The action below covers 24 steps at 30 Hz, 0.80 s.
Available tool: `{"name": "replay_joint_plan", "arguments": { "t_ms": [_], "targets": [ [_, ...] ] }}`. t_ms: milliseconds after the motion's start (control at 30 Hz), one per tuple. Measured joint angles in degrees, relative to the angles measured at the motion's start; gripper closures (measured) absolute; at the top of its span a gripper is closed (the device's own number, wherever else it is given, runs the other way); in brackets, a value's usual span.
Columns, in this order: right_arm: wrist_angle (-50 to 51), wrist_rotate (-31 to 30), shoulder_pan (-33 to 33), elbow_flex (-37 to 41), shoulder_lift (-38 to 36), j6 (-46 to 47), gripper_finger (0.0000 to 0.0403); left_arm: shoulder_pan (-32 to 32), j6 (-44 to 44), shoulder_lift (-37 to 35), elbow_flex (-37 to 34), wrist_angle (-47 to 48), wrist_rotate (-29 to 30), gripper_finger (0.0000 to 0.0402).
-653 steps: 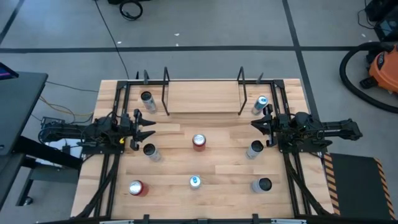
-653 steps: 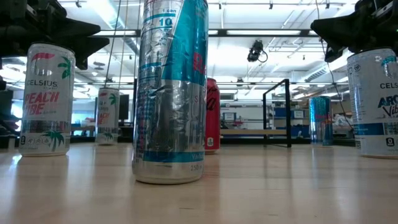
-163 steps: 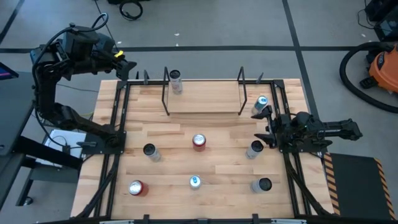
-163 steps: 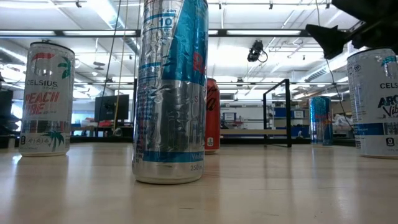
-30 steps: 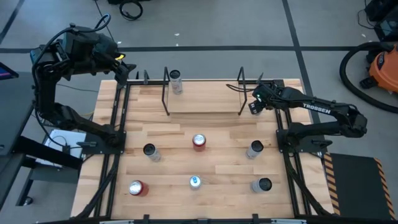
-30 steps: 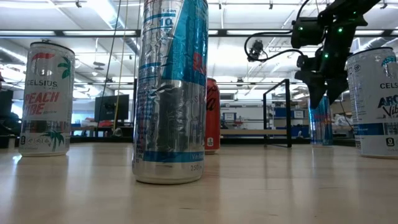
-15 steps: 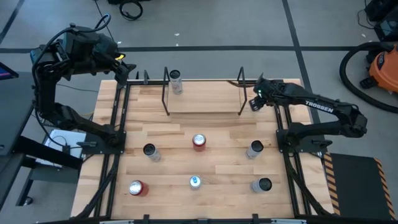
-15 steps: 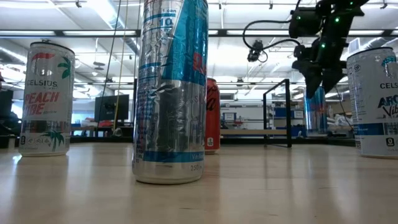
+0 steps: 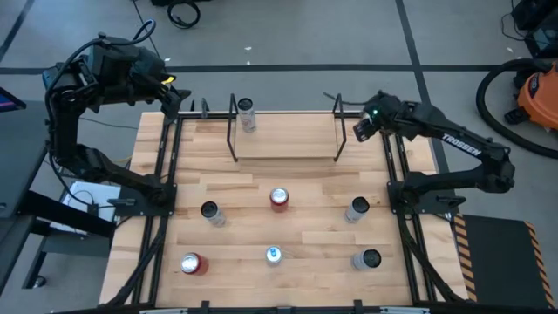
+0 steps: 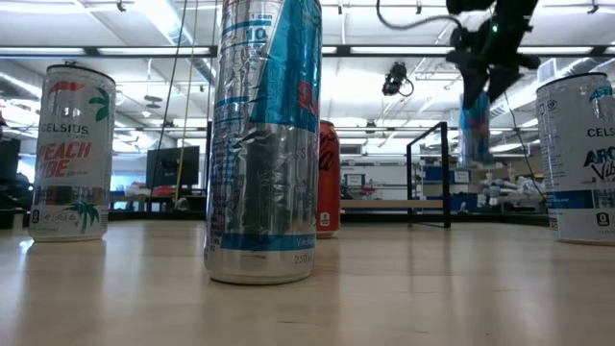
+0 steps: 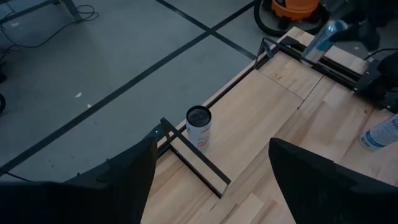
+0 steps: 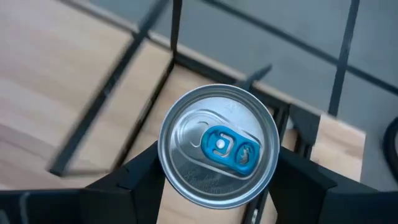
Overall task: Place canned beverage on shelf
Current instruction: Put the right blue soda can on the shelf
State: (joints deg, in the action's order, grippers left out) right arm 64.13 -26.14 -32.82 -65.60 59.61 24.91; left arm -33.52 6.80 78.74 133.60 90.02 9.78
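Right pincer clamped on blue can, held aloft just right of shelf at counter's far right. Left pincer spread, empty, parked past far-left corner.

floor: grey, dark seam lines | orange vacuum: right of table | ceiling lights: long strips

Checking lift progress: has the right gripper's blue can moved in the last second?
Yes. The blue-and-silver can in the right gripper has risen above the black-framed wooden shelf.
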Motion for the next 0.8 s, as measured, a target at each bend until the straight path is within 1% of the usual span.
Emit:
{"name": "replay_joint_plan", "arguments": {
  "t_ms": [167, 267, 433, 567, 800],
  "targets": [
    [-0.41, -0.01, 0.00, -6.47, 0.00, -2.64, 0.0159, 0.02, 0.01, 0.00, 0.00, 0.00, 0.02, 0.0090],
    [-0.64, -1.31, 0.01, -9.97, 0.02, -3.98, 0.0159, 0.00, 0.01, 0.00, 0.00, -0.02, 0.02, 0.0090],
    [-3.29, -2.11, 0.00, -14.30, 0.00, -5.63, 0.0159, 0.01, 0.03, 0.00, 0.00, -0.02, 0.02, 0.0090],
    [-6.64, -1.83, 0.00, -15.68, 0.00, -6.61, 0.0159, 0.01, 0.03, 0.00, -0.01, -0.02, 0.02, 0.0090],
    [-13.15, -1.03, 0.00, -15.81, 0.47, -8.47, 0.0159, 0.02, 0.03, 0.00, 0.00, -0.04, 0.00, 0.0090]
  ]
}}
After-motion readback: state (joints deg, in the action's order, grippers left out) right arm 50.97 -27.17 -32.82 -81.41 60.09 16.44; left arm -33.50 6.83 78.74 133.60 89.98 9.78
